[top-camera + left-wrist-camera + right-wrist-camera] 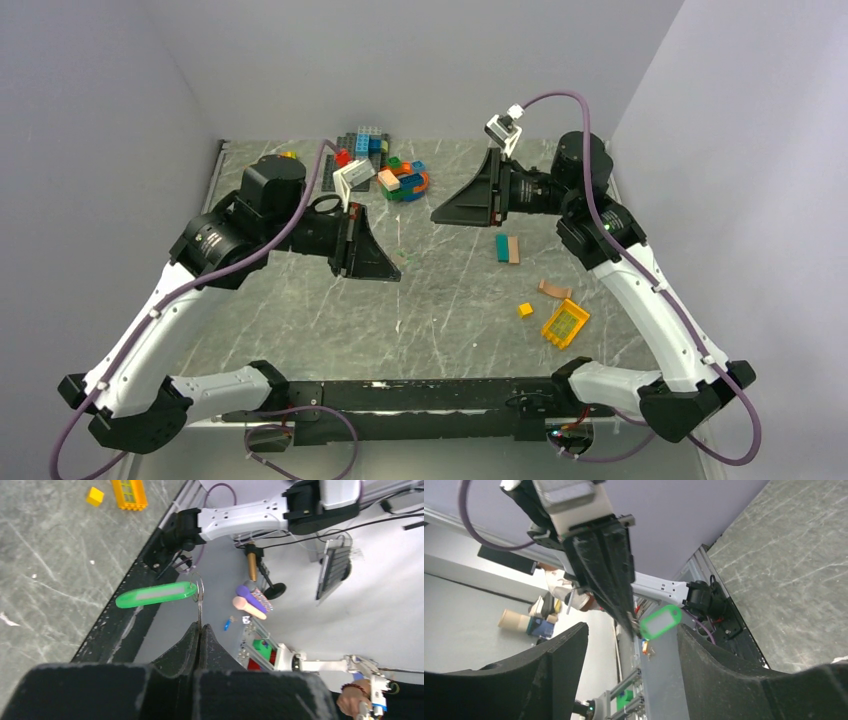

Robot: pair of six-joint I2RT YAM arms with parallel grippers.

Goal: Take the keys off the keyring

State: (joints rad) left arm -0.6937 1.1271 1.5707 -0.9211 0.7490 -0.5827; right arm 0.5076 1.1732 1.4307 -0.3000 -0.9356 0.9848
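Note:
My left gripper point(200, 629) is shut on a thin metal key point(199, 614), seen edge-on. A metal keyring point(199, 586) sits on the key's far end, and a green plastic tag point(155, 594) sticks out sideways from it. In the top view the left gripper point(385, 266) is held above the middle of the table. My right gripper point(448, 212) faces it from the right, apart from it. In the right wrist view the right gripper point(631, 630) is open and empty. The green tag point(661, 621) and the left gripper's fingers point(611, 575) show between its jaws, farther off.
A pile of coloured bricks point(385, 165) lies at the back of the table. A teal and a brown brick point(507, 248) lie right of centre. A yellow tray-like brick point(565, 322), a small yellow cube point(525, 309) and a tan piece point(553, 290) lie at front right.

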